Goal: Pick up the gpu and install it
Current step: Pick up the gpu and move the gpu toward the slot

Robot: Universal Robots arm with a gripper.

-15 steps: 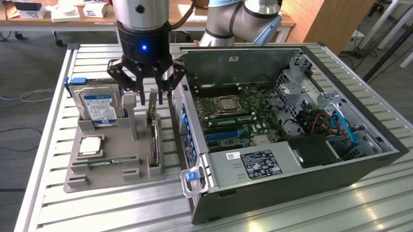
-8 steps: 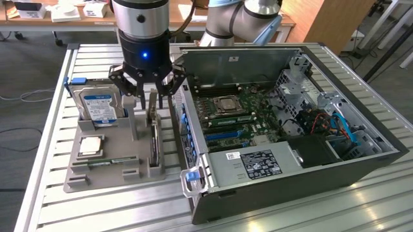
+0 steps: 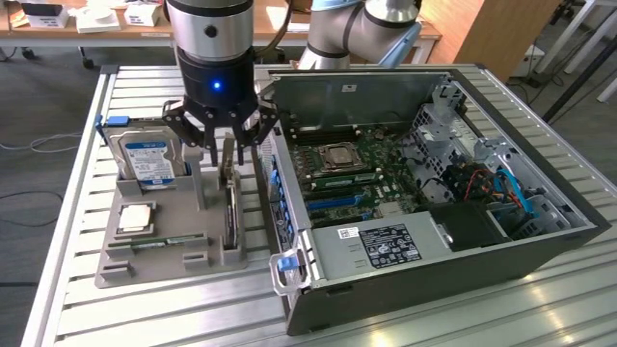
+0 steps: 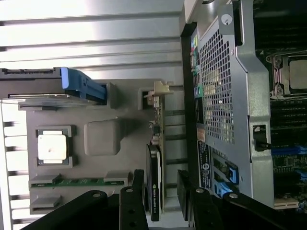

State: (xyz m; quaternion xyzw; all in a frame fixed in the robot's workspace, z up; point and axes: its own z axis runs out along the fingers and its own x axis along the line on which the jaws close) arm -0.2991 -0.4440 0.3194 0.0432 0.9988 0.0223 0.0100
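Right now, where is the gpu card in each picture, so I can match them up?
Exterior view: the gpu stands on edge in the grey holder, between the hard drive and the computer case, just below the open gripper.
Wrist view: the gpu stands on edge beside the computer case, between the black fingers.
Shared landmark: the square silver chip in the grey holder.
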